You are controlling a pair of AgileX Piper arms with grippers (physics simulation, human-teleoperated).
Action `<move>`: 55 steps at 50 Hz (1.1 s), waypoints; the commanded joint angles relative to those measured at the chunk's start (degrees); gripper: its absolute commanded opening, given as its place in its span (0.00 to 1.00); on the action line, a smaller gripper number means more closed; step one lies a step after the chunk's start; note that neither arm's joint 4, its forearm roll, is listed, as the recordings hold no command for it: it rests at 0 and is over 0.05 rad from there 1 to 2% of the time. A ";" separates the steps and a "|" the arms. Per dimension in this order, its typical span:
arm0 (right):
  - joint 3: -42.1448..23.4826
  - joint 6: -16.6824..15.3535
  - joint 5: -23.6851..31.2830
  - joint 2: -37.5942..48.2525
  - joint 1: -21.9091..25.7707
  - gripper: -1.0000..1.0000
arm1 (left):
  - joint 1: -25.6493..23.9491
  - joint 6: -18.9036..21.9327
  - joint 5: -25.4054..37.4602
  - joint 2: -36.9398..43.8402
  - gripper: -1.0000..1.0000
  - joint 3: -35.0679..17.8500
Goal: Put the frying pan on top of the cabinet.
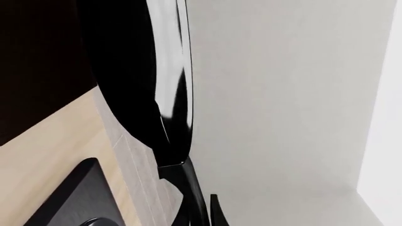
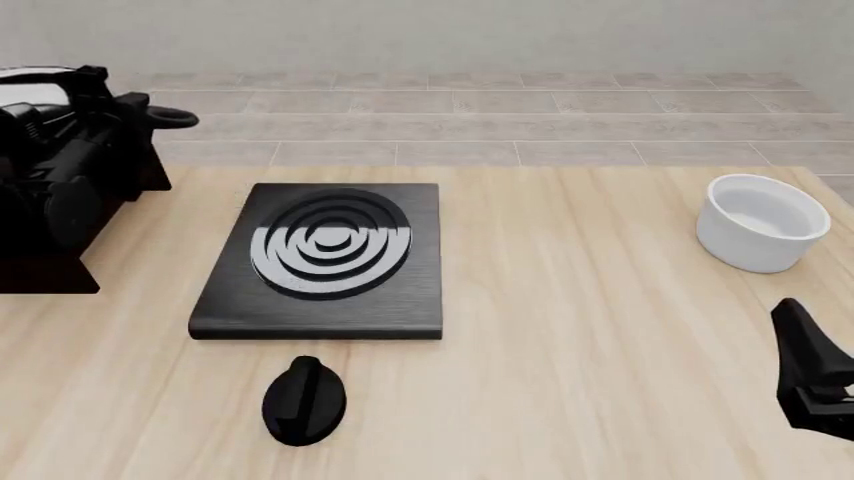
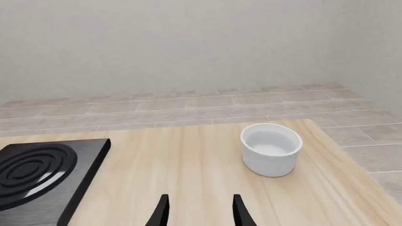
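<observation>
Filling the left wrist view, the frying pan (image 1: 141,80) hangs tilted on edge, its handle apparently clenched in the left gripper (image 2: 80,130) above the cabinet (image 2: 40,265); right gripper (image 3: 199,212) idle, fingers apart

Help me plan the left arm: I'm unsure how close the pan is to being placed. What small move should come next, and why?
Probably lower the left gripper a little and level the frying pan. The wrist view shows the pan held steeply tilted by its handle, with the cabinet at the table's left edge beside the arm. How far it hangs above the top cannot be told.
</observation>
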 commanded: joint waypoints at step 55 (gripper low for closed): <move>0.01 -0.52 -2.06 2.44 0.14 1.00 | 2.36 -1.76 -3.51 4.00 0.00 0.46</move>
